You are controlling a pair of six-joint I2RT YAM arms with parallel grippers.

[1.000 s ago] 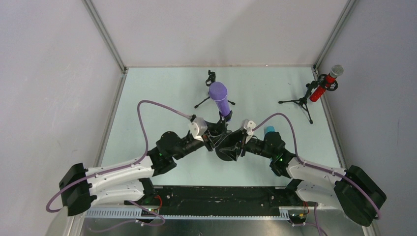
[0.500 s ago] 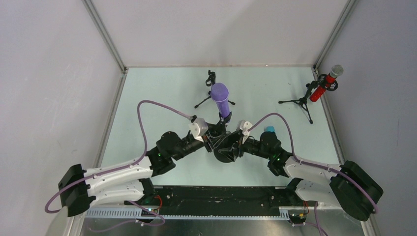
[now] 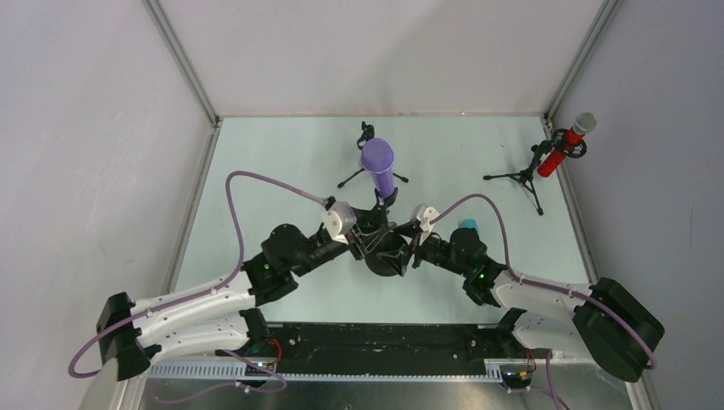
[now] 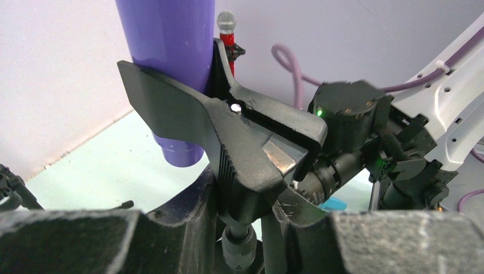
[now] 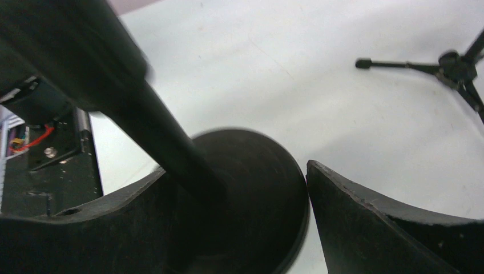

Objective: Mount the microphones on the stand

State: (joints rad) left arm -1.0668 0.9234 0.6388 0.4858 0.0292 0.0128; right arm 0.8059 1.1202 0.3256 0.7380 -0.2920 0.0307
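A purple microphone (image 3: 377,166) (image 4: 171,68) stands upright in the black clip (image 4: 228,131) of a round-based stand (image 3: 382,260). My left gripper (image 3: 369,242) (image 4: 245,228) is shut on that stand's stem just under the clip. From the other side my right gripper (image 3: 410,248) (image 5: 245,228) brackets the round base (image 5: 251,194). It is open, with a thin gap at its right finger (image 5: 388,228). The red microphone (image 3: 561,147) (image 4: 226,28) sits clipped on a tripod stand (image 3: 522,178) at the far right. Only a tip of the teal microphone (image 3: 469,225) (image 4: 333,204) shows behind my right arm.
A small empty tripod stand (image 3: 367,137) stands at the back behind the purple microphone. Tripod legs (image 5: 451,63) show at the upper right of the right wrist view. Walls close the table on the left, back and right.
The stand with the purple microphone and both grippers have shifted a little left and toward the back. My right jaws have widened around the base.
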